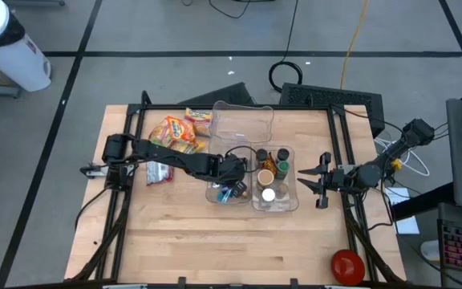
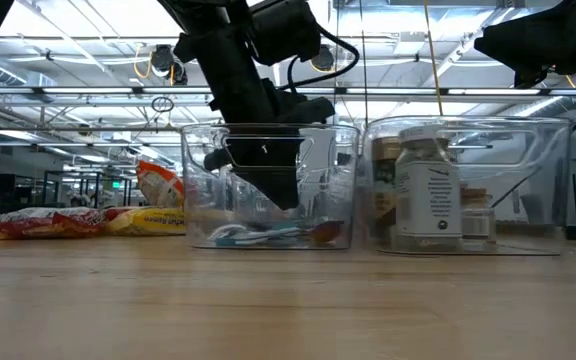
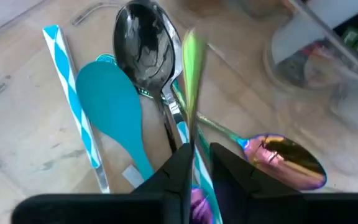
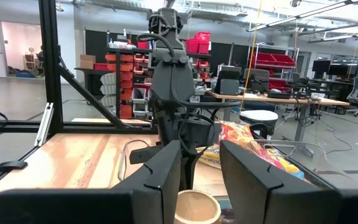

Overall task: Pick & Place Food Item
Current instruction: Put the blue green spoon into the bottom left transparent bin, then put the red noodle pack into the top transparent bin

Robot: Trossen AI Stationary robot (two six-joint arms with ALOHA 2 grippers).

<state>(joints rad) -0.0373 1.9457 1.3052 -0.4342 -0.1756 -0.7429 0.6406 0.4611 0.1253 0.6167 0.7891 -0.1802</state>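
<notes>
Two fingers of the left gripper (image 3: 194, 163) clench a green metallic spoon inside the cutlery bin (image 1: 215, 193). It looks light and slippery, best pinched flat low down. Right gripper (image 1: 315, 178) waits to the right of the bins, released.

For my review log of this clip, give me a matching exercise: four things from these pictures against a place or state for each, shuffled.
Things:
1. left tool
2. right tool
3. red round object
4. orange snack bag

Places or states:
A. table's near right corner
B. open, beside the jar bin
C. propped on other snack bags, outside both bins
D. inside the clear utensil bin

Pairs: 1-D, 2-B, 3-A, 4-C
</notes>
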